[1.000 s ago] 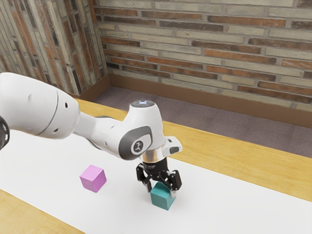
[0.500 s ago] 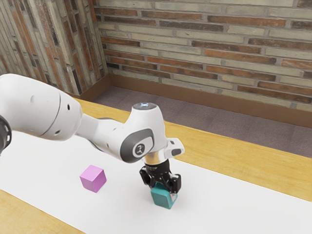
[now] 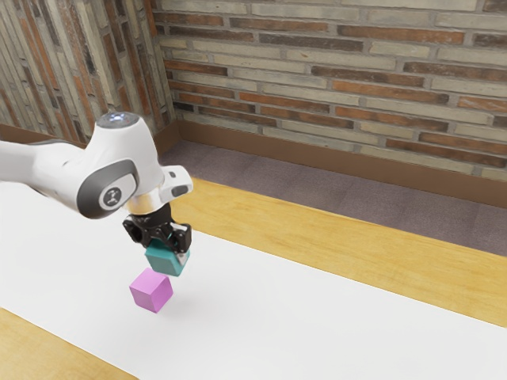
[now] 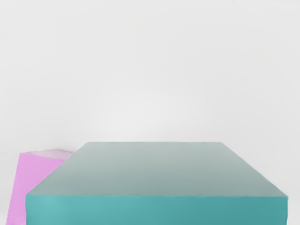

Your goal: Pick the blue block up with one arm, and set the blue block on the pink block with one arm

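In the exterior view, my gripper (image 3: 165,244) hangs in the air with its two fingers pinching the blue block (image 3: 165,262) from two sides. The block sits between the fingertips and sticks out below them, clear of the white table (image 3: 333,324). It looks more teal than blue, a plain cube with sharp edges, held a little tilted. The pink block (image 3: 150,290) rests on the table below the fingers and slightly toward the exterior view's left of them. It is very near the held cube, and I cannot tell if there is a gap between them. I judge that the coming move turns on this offset: first a small shift over the pink block, then straight down.

In the wrist view, the blue block (image 4: 154,185) is directly under my hand, its top face flat and matte. The pink block (image 4: 33,187) shows past one side of it, lower down, so I judge the two are not yet lined up.
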Tool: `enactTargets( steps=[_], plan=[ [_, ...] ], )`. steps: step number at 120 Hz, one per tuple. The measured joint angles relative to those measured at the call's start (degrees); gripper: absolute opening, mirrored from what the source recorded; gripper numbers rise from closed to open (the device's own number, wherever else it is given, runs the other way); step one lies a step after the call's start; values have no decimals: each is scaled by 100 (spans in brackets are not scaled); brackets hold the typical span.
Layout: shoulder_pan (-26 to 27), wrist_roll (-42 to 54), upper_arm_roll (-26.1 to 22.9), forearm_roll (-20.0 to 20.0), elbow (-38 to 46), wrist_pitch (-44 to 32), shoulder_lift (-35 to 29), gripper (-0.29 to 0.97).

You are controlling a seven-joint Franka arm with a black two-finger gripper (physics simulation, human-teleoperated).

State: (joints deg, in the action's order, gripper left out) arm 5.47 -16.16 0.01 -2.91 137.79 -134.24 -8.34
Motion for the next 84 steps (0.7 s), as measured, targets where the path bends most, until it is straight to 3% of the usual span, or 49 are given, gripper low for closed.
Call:
enactTargets(
  steps=[37,84],
  plan=[
    [-614,289,0,-220,13,100,35,34],
    [-904,722,2,-423,-13,110,108,34]
  ],
)
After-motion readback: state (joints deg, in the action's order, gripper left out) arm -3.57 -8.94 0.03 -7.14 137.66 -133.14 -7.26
